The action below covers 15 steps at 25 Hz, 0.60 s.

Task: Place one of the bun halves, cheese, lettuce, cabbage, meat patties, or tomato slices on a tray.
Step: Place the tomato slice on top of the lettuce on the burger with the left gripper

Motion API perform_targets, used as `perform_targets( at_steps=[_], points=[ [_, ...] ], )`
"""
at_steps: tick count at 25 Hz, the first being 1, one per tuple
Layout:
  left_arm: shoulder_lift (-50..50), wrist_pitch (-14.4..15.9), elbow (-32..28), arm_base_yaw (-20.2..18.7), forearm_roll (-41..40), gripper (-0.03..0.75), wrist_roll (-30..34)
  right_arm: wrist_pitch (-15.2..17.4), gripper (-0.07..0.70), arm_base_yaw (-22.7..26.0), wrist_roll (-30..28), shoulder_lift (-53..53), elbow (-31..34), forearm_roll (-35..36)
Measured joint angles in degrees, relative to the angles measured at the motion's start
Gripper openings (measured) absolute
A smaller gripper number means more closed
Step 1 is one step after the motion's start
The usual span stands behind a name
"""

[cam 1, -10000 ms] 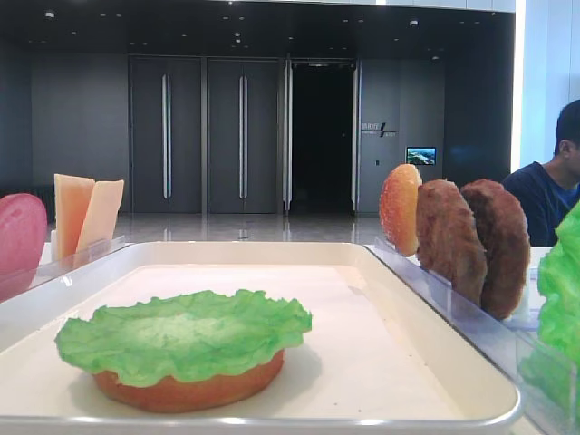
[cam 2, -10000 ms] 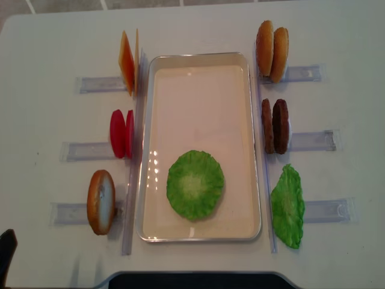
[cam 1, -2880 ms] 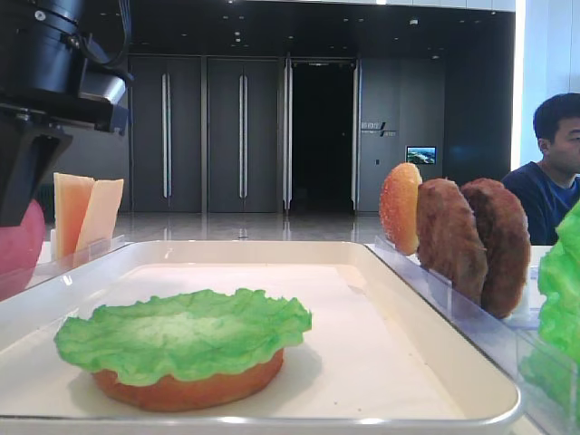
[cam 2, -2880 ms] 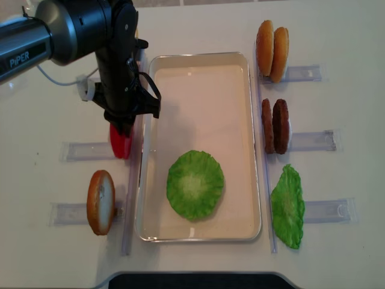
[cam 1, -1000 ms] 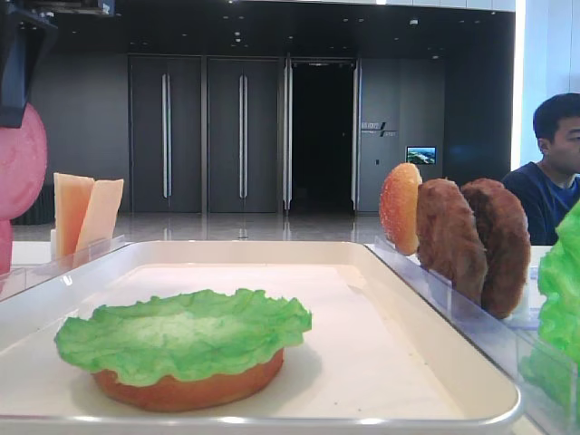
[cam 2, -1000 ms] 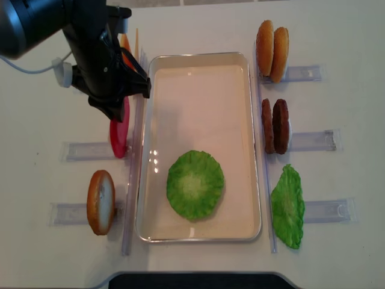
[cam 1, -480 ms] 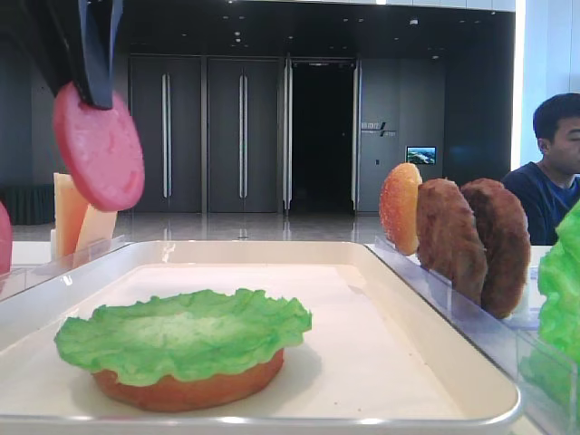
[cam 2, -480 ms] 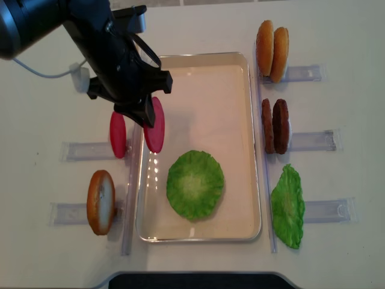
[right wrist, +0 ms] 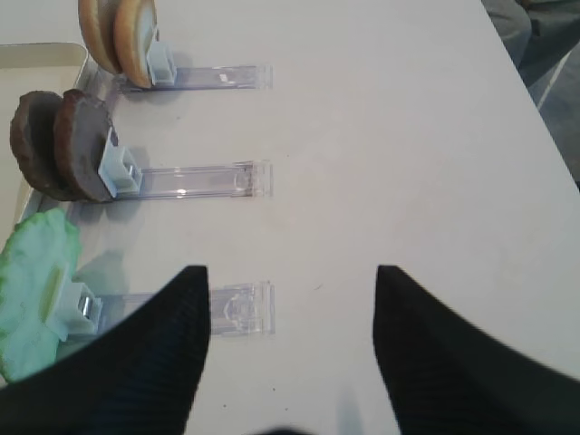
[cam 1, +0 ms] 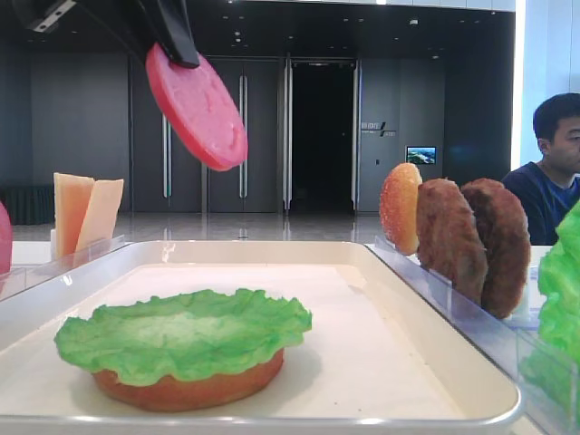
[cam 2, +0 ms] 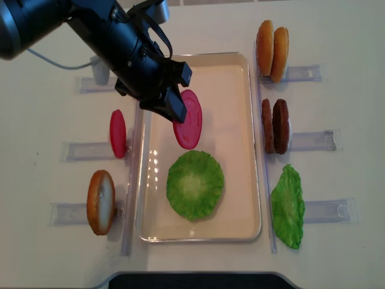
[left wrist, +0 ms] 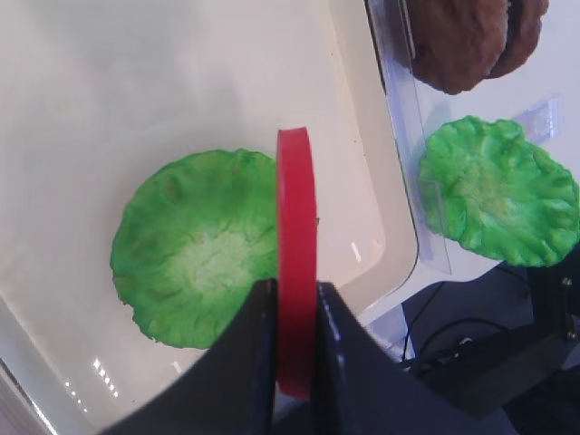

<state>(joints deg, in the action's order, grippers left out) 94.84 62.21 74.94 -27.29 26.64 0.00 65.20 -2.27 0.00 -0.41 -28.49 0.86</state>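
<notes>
The left gripper (cam 2: 175,107) pinches a tomato slice (cam 2: 187,119) by its rim, tilted in the air above the tray (cam 2: 255,180), beside the lettuce (cam 2: 195,184) lying there.

The right gripper (right wrist: 290,353) stands parted, holding nothing.

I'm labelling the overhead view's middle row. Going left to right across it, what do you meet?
Tomato slice in its rack → held tomato slice, over the tray → meat patties.

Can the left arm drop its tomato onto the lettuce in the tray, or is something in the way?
Probably yes. The left gripper holds the tomato slice over the tray, and nothing lies above the lettuce.
</notes>
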Motion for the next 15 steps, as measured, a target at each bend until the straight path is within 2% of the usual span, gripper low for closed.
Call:
perform_targets(
  at_steps=[5, 8, 15],
  points=[
    [0.0, 2.5, -1.2, 0.0, 4.2, 0.062, 9.5, 0.0, 0.414, 0.0, 0.0, 0.0, 0.0, 0.0],
    [0.0, 2.9, -4.0, 0.0, 8.0, 0.062, 15.4, 0.0, 0.414, 0.0, 0.0, 0.0, 0.0, 0.0],
    [0.4, 0.1, -11.6, 2.3, 14.2, 0.062, 22.6, 0.0, 0.414, 0.0, 0.0, 0.0, 0.0, 0.0]
  ],
)
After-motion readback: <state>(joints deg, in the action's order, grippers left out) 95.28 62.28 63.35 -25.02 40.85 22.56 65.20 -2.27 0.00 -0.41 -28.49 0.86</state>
